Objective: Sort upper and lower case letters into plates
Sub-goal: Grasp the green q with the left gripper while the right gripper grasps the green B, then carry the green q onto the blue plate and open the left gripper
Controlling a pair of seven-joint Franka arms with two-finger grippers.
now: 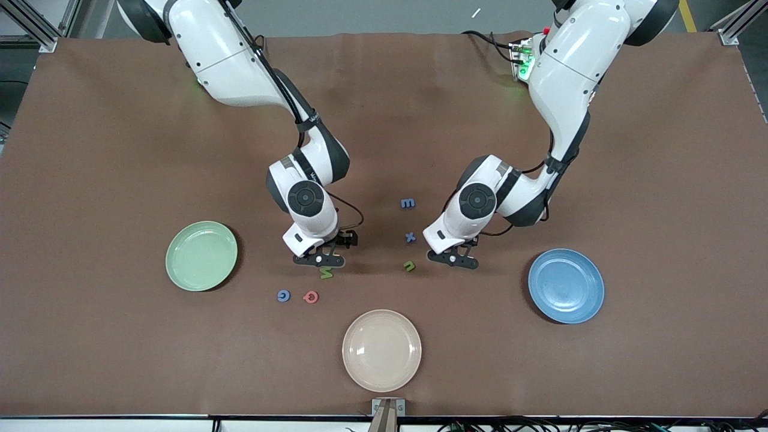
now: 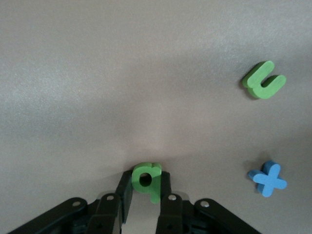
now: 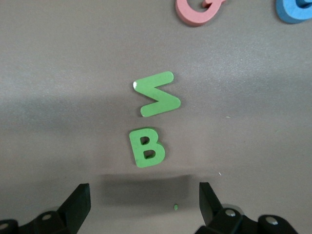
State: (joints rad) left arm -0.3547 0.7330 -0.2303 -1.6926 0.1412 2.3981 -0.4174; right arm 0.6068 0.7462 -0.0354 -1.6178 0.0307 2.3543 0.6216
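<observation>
Two plates wait on the brown table (image 1: 96, 150): the mint green plate (image 1: 201, 256) toward the right arm's end and the blue plate (image 1: 566, 285) toward the left arm's end. A cream plate (image 1: 381, 350) lies between them, nearer the front camera. All three hold nothing.

The left gripper (image 2: 145, 191) is down at the table between the green n (image 1: 409, 265) and the blue plate, its fingers (image 2: 125, 191) clamped together on a small green q (image 2: 147, 179), which lies flat between the pads. In the left wrist view, the green n (image 2: 263, 80) and a blue x (image 2: 268, 179) lie flat and apart from it. A blue m (image 1: 408, 203) lies farther from the front camera than the x.

The right gripper (image 3: 145, 201) hangs low with its fingers (image 3: 78, 205) spread wide apart, holding nothing. A green B (image 3: 146, 147) lies flat just off its fingertips, with a green zigzag letter (image 3: 157, 93) beside it. A pink G (image 1: 311, 296) and a blue C (image 1: 283, 295) lie side by side, nearer the front camera than that gripper.
</observation>
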